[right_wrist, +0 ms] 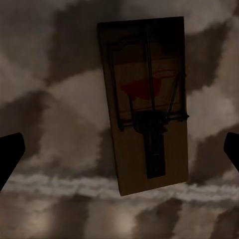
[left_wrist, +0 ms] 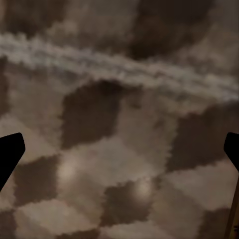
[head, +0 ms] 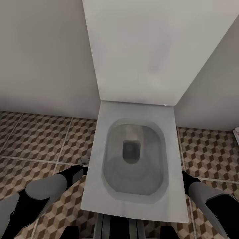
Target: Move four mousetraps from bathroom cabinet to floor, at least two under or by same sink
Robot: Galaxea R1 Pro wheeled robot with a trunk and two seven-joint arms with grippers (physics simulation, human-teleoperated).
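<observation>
One mousetrap (right_wrist: 147, 104), a brown wooden board with a dark wire bar and a red mark, lies flat on the cube-patterned bathroom floor (head: 43, 139) in the right wrist view. My right gripper (right_wrist: 119, 149) hangs open just above it, fingertips (right_wrist: 10, 149) wide apart and holding nothing. My left gripper (left_wrist: 119, 149) is open too, close over bare floor tile (left_wrist: 119, 164) and a grout line. In the head view a small grey item (head: 84, 161) lies on the floor by the left arm's end; it is too small to identify. The cabinet and the sink are out of view.
A white toilet (head: 99, 186) with its lid (head: 142, 49) raised stands directly in front, between my two arms (head: 46, 189), against grey walls. Tiled floor stretches to both sides of it. A white edge (head: 236, 134) shows at the far right.
</observation>
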